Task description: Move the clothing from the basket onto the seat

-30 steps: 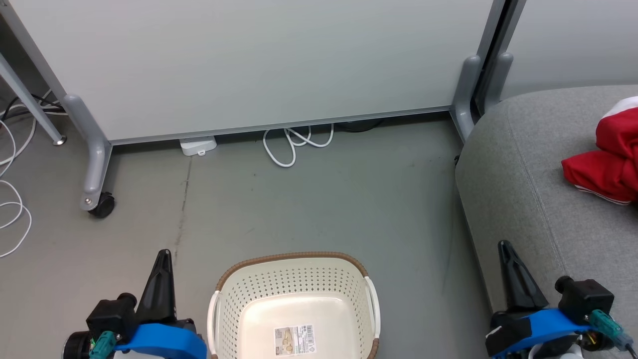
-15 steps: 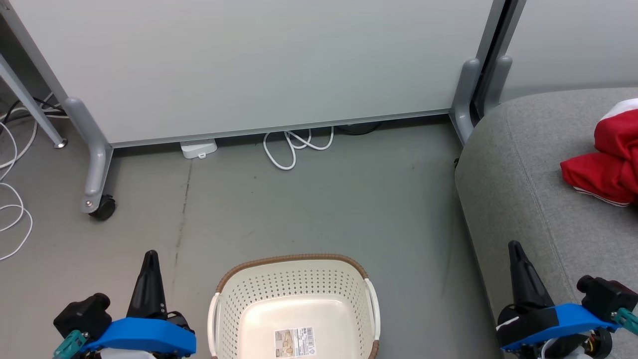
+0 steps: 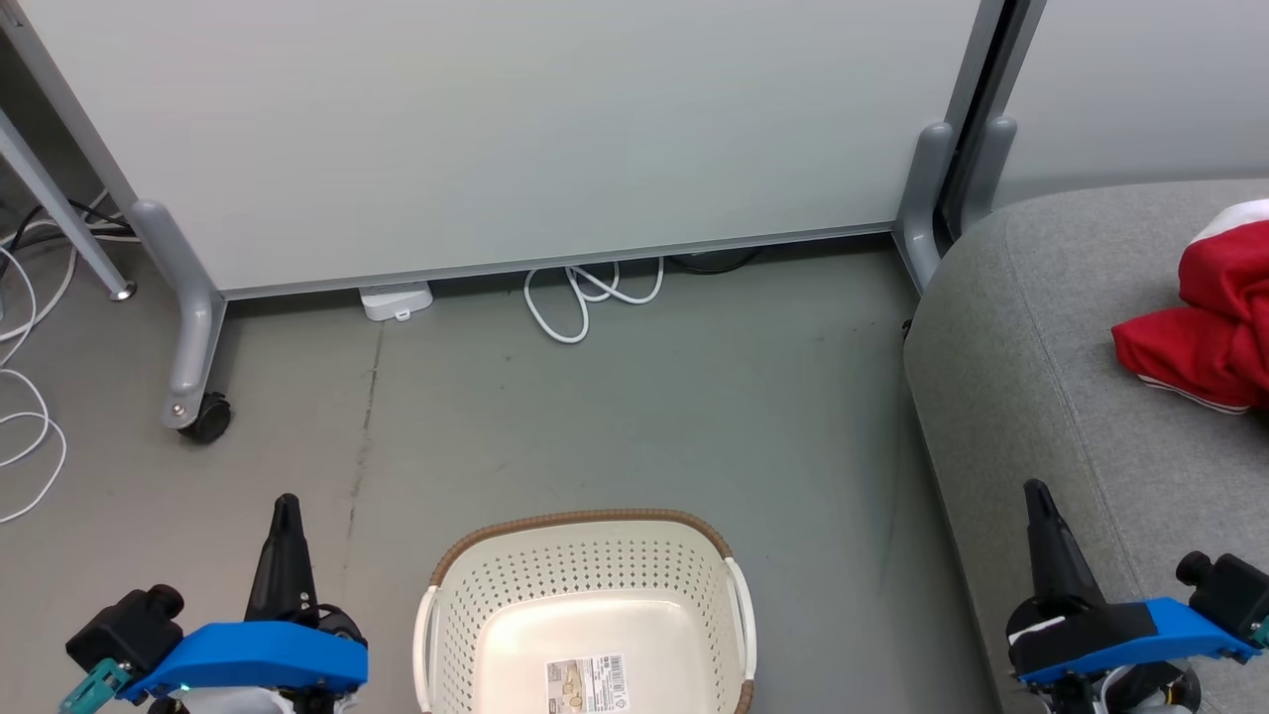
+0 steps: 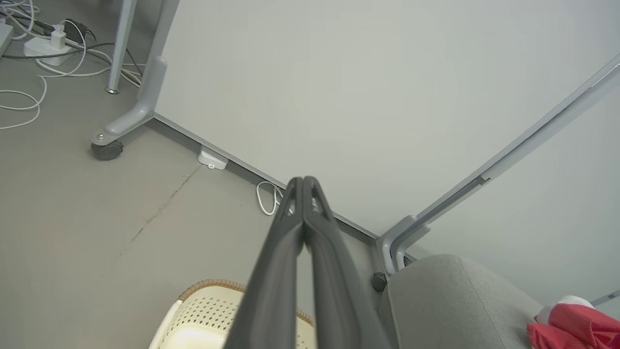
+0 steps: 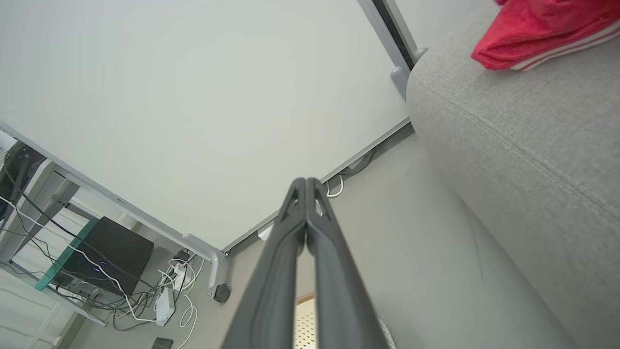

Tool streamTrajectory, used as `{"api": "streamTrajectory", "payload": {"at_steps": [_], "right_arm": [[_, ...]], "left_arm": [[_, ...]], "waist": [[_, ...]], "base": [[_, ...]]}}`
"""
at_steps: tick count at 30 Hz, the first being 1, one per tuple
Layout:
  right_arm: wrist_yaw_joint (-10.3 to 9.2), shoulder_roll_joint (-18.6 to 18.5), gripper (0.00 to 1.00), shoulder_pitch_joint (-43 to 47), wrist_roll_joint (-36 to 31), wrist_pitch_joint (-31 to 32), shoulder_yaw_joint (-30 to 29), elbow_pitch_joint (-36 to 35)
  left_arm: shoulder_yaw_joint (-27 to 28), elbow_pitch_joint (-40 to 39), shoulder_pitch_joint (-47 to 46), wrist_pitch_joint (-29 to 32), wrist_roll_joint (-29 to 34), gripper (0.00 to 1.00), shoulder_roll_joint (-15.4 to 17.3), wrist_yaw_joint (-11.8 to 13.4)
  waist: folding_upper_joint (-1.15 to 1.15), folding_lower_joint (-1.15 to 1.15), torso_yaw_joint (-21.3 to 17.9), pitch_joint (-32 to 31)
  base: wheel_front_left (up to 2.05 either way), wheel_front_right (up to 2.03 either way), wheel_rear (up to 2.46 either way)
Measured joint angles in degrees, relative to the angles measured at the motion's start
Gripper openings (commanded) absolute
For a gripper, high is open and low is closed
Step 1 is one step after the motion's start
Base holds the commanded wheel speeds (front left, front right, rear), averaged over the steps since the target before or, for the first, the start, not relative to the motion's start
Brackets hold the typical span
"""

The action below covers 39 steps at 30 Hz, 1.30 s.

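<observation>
Clothing [image 3: 1205, 342] lies as a crumpled red heap with white trim on the grey seat [image 3: 1031, 377], well in from the rounded edge that faces the basket [image 3: 585, 518]. The basket stands on the floor [image 3: 634, 416] beside the seat. What shows of its inside is bare except for a label sticker [image 3: 585, 682]. Its near part is cut off in the head view, so I judge rather than see that it is empty.

The left pincer [image 3: 286, 504] is closed on nothing, fingers pressed together, above the floor to the left of the basket. The right pincer [image 3: 1036, 488] is likewise closed and empty, near the seat's rounded edge and well apart from the heap.

The fabric looks light, soft and limp. It would likely sag and trail from any grip, and smooth jersey cloth may slip. If a piece needed shifting, a raised fold on top of the heap, pinched through several layers, would probably hold better than the thin striped hem lying flat on the cushion.
</observation>
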Motion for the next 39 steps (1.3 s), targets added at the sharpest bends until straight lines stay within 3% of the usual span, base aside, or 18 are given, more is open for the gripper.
{"api": "streamTrajectory", "payload": {"at_steps": [39], "right_arm": [[-0.01,0.0,0.0,-1.1,26.84,6.98,-1.75,-0.88]], "left_arm": [[1.8,-1.58,-1.64,6.68,-27.69,0.0,0.04,0.56]], "waist": [[0.0,0.0,-0.06,-1.24]], "base": [[0.0,0.0,0.0]]}}
